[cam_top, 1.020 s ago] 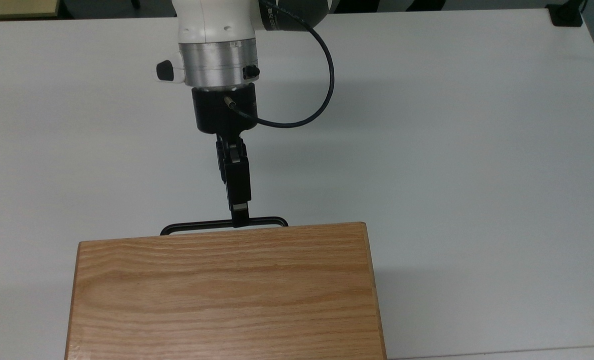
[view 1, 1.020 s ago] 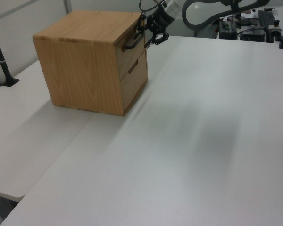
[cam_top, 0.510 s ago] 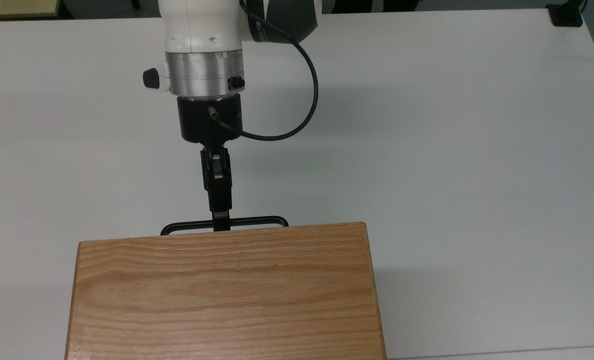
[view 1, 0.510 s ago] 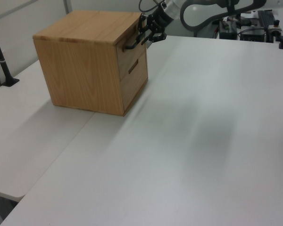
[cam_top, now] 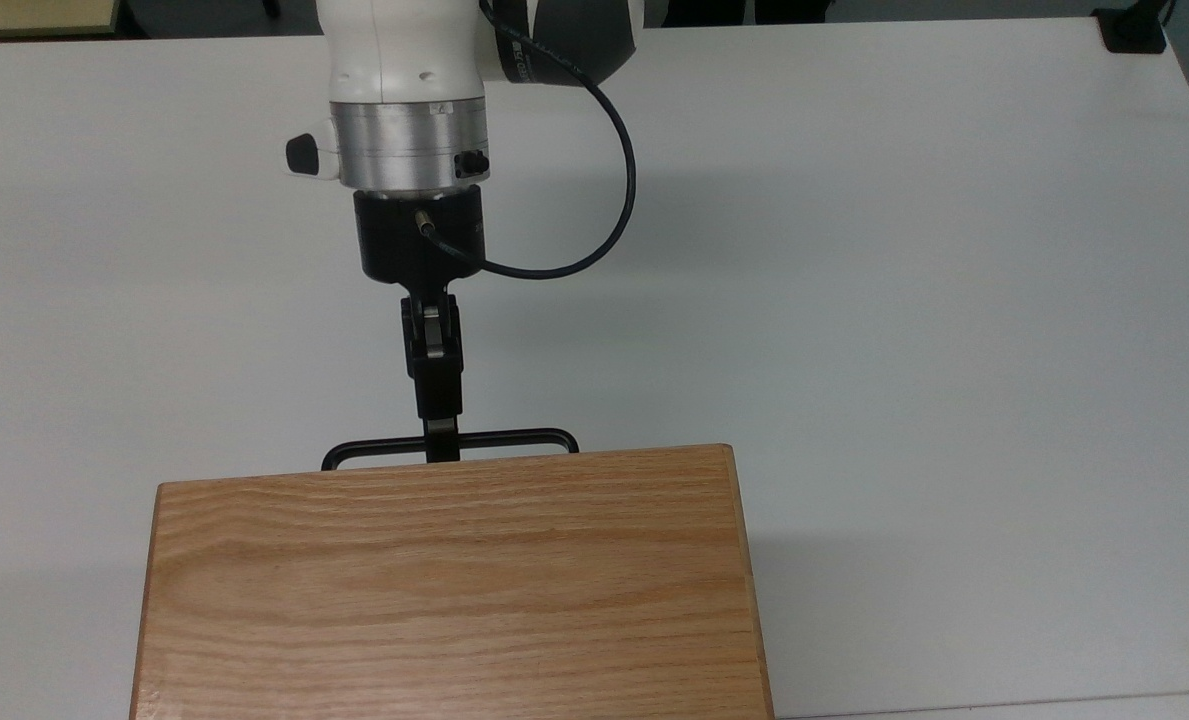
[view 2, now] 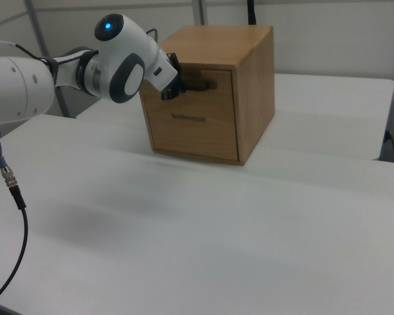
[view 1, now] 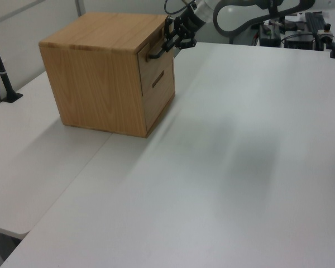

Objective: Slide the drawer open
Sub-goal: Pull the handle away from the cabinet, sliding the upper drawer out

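Note:
The drawer [view 2: 217,96] is the upper one in an oak cabinet [cam_top: 454,580]; its front sits flush with the cabinet face. In the top view the cabinet's top hides the drawer front, and its thin black bar handle [cam_top: 514,438] juts out past the edge. My gripper [cam_top: 441,438] reaches in at a downward slant from the top view's upper side, turned edge-on, and is shut on the handle a little left of its middle. The left view has the gripper [view 1: 168,44] at the handle [view 1: 155,54] on the drawer [view 1: 163,59]. Seen in the right view, the gripper [view 2: 180,86] holds the handle's left part.
A lower drawer [view 2: 190,134] with its own handle sits under the upper one. The cabinet stands on a wide white table [cam_top: 904,300]. A black cable [cam_top: 614,230] loops off the wrist. A black post [view 1: 3,72] stands at the left view's left.
Over the last second the gripper slid left along the handle in the top view. It has just closed on the handle, and the drawer has not moved.

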Controlling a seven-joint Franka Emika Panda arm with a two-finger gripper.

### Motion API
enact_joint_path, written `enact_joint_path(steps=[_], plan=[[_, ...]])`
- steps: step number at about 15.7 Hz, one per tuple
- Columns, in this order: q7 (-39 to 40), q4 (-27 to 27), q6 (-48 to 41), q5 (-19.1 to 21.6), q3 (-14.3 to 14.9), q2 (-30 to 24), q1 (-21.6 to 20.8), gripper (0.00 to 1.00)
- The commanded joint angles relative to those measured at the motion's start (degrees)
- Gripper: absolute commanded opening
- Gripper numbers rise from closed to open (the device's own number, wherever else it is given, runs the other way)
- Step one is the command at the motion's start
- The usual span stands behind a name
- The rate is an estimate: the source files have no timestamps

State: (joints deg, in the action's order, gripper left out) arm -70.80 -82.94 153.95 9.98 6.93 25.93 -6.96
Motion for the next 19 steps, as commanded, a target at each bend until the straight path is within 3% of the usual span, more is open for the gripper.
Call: enact_joint_path(steps=[1, 9, 13, 19], plan=[[5.31, -12.41, -1.11, -0.75, 1.60, -7.81, -2.18, 0.00], [11.11, -25.51, -8.04, 0.82, 1.51, -22.05, -1.74, 0.00], [18.48, -26.14, -16.47, 5.65, 1.51, -25.49, -0.86, 0.00], [21.05, -27.37, -23.07, 6.10, 1.51, -28.30, -0.16, 0.00]])
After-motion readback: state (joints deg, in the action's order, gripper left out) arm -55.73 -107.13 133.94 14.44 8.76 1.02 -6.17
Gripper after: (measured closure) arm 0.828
